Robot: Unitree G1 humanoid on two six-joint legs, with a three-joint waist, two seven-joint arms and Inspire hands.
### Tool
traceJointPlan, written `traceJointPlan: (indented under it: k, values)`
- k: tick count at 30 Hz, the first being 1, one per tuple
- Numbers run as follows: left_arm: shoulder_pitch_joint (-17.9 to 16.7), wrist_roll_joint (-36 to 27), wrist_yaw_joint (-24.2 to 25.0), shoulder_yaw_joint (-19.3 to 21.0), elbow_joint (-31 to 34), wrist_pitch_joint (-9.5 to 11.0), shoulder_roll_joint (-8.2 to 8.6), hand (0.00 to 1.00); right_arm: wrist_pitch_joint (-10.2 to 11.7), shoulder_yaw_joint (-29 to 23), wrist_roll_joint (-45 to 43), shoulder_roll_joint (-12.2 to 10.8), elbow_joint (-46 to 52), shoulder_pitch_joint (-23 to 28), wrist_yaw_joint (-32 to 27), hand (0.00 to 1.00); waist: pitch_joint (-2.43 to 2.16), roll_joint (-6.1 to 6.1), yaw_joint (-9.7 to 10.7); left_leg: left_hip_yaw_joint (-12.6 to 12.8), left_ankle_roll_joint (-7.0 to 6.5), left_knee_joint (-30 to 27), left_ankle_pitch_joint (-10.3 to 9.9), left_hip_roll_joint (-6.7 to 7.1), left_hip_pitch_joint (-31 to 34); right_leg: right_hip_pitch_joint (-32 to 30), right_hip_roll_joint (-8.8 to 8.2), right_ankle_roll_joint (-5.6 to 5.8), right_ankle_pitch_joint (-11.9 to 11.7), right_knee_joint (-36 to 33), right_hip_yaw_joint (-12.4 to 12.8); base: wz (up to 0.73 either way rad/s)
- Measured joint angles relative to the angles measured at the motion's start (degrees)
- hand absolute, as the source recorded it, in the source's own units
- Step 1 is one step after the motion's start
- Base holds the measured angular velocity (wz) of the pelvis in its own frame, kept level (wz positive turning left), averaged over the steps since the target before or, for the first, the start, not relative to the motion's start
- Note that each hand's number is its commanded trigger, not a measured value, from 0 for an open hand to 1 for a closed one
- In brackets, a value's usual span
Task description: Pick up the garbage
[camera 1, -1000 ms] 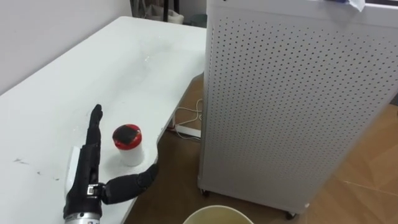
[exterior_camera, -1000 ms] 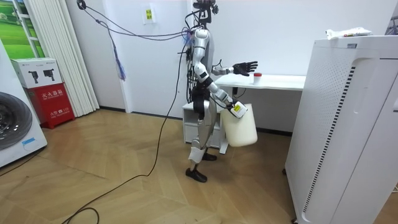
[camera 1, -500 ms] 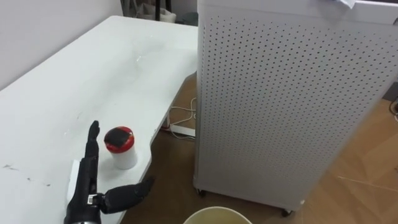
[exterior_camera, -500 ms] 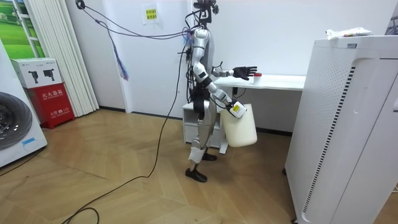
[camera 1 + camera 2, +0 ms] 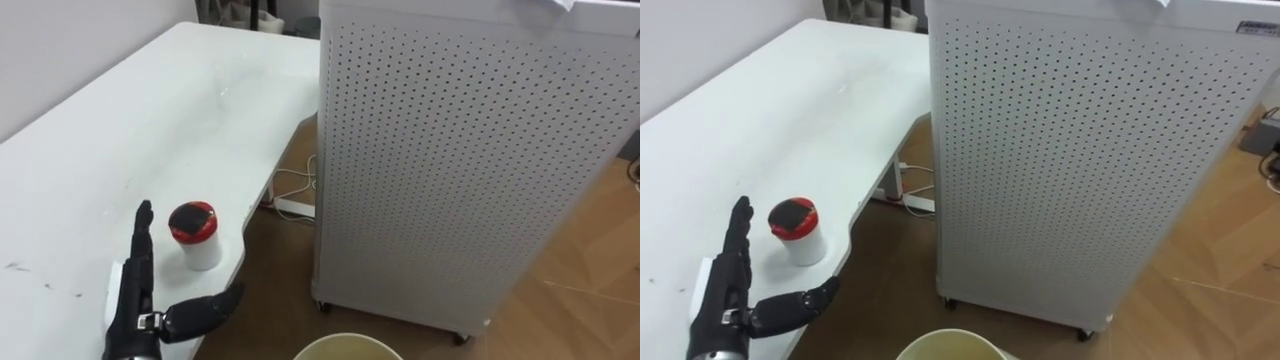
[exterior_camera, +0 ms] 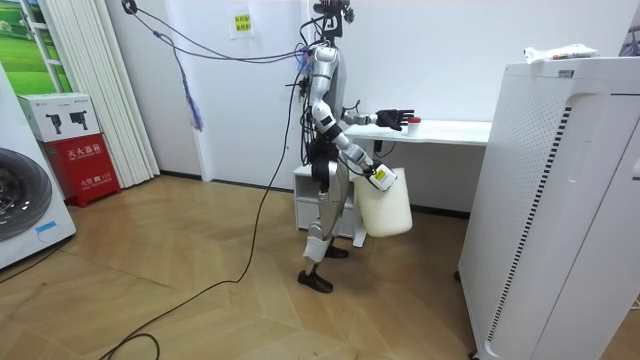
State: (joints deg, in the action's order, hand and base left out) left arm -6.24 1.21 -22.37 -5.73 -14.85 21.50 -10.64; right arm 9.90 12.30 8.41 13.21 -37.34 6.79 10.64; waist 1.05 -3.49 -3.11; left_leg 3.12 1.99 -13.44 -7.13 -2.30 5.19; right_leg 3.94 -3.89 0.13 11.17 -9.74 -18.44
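Since a second ago the left hand [image 5: 133, 298] has been lowered a little; its fingertips, then seen past the red-lidded cup [image 5: 196, 237], now look level with it. Risk, as judged: the cup is set close to the desk [image 5: 150, 110] edge on the right, so it could be tipped or pushed off by a sideways nudge. The hand is spread wide, straight, thumb out to the right, nothing held; the cup is just right of it, no contact seen. The right hand [image 6: 377, 177] is seen low at the pale bucket [image 6: 385, 205]. A white perforated cabinet [image 5: 460, 160] is placed farther right.
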Motion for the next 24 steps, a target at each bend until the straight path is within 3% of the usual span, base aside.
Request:
traceJointPlan:
  k: [7,17,24]
  values:
    - [0.08,-4.9,-1.75,0.05,-0.14,0.0,0.0,0.0,0.0,-0.01,0.04,-0.05,-0.05,0.06,-0.02,1.0,0.15,0.06,1.33,0.06,0.0,0.1,0.0,0.0,-0.89,0.79,-0.07,0.01,-0.01,-0.04,0.17,0.0]
    - [0.22,-5.03,-2.15,0.09,-0.13,0.0,0.0,0.0,-0.01,0.0,0.02,-0.11,-0.05,0.1,0.16,1.0,0.04,0.24,1.24,0.06,-0.01,0.07,-0.03,0.01,-0.89,0.11,0.22,0.01,-0.01,-0.2,1.66,-0.01]
    - [2.74,-5.01,-2.29,0.12,-0.14,0.0,0.0,0.0,-0.01,0.0,-0.1,-1.13,-0.27,0.09,0.05,1.0,-0.12,0.49,1.29,0.99,-0.01,0.07,-0.03,-0.04,-1.17,0.12,0.11,0.02,-0.02,-0.43,2.6,-0.07]
